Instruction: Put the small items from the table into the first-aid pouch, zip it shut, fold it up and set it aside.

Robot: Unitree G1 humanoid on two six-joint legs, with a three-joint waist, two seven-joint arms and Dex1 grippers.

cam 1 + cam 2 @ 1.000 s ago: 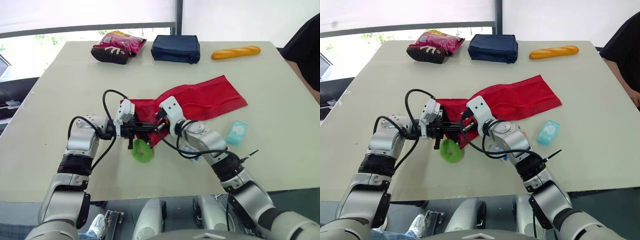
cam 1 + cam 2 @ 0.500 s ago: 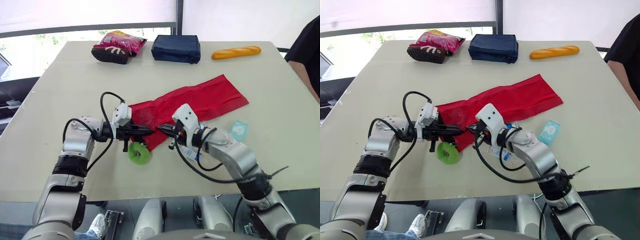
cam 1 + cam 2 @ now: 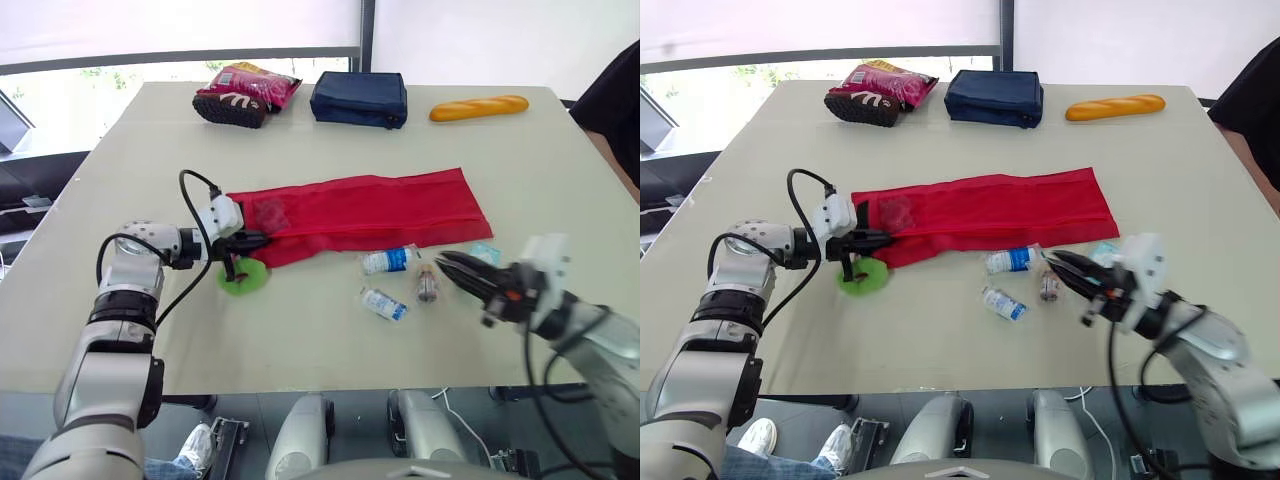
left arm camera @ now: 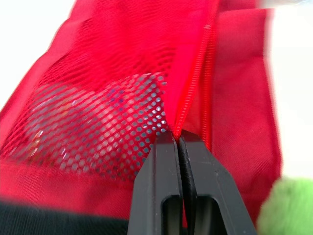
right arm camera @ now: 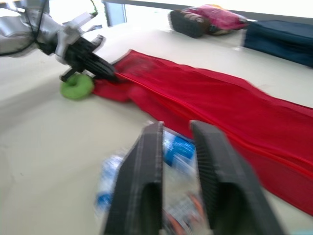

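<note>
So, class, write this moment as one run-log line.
left end effector: shut on red pouch | right end effector: open, near small bottles

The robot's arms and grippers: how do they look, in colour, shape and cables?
Both arms are rounded silver-grey shells with black joint bands. The left gripper and right gripper each have a white wrist block and slim black jaws. Loose black cables loop along the forearms.

Flat red pouch (image 3: 370, 212), vials (image 3: 390, 261) beside
</note>
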